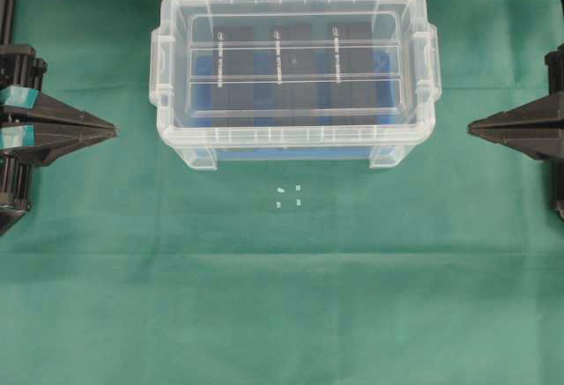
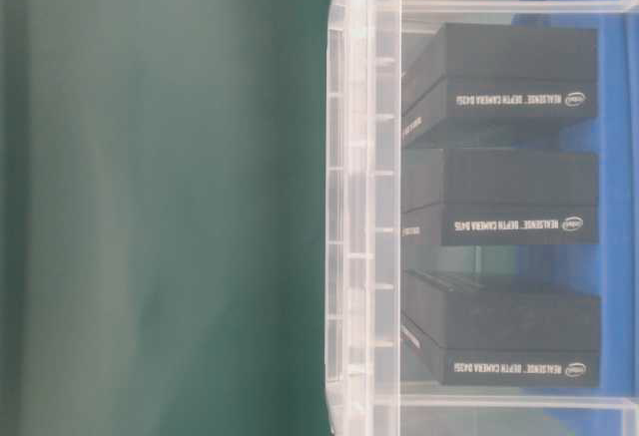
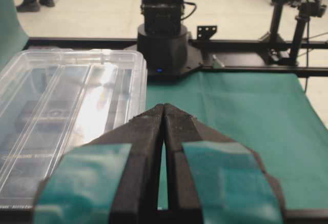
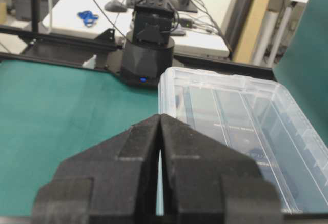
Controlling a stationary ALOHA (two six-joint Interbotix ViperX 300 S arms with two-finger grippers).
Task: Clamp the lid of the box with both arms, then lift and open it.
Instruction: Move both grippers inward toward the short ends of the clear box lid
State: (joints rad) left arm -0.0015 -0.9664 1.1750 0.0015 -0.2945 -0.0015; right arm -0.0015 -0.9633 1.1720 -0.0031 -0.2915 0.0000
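At far centre, the flat clear plastic lid point(image 1: 295, 68) covers the deep clear plastic box point(image 1: 295, 138); both claws, left point(image 1: 113, 129) and right point(image 1: 472, 128), pressed together, well apart from it.

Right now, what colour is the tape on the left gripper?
Teal tape on the left gripper; clearest in the left wrist view.

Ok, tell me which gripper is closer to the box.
Right, narrowly. The right gripper sits just off the right side of the box; the left gripper sits off its left side with a slightly wider gap. Neither touches it.
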